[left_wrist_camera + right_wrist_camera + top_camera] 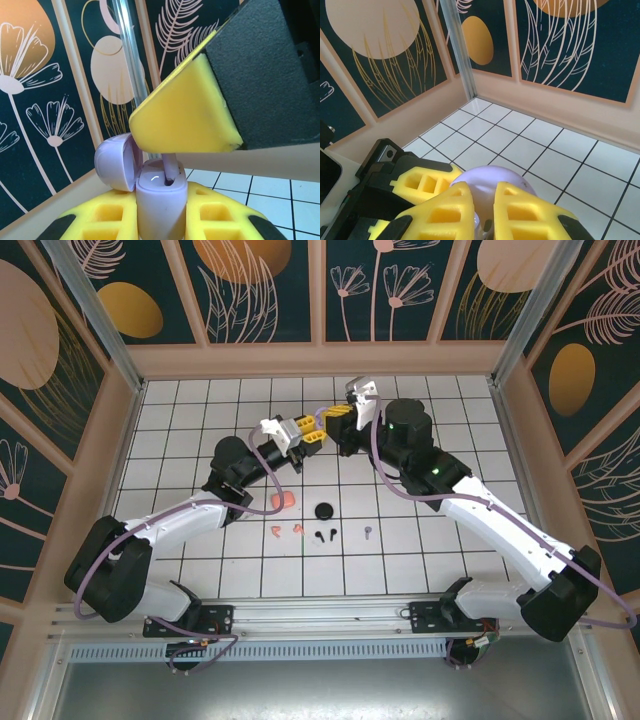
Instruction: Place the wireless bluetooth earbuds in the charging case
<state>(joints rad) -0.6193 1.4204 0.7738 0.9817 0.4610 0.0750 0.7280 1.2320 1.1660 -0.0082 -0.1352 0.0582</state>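
Note:
A lavender charging case (160,192) stands upright with its lid (114,162) swung open to the left, and my left gripper (162,215) is shut on its body. A lavender earbud (170,169) has its stem tip in the case's right socket. My right gripper (485,220) is shut on that earbud from above, over the case lid (492,181). In the top view both grippers (303,436) (335,423) meet above the table's middle. On the tiles lie two salmon earbuds (277,531) (298,531), two black earbuds (322,536) and another lavender earbud (368,532).
A salmon case (284,500) and a black round case (323,510) rest on the tiles in front of the grippers. Patterned walls (320,355) close the tiled floor at the back and sides.

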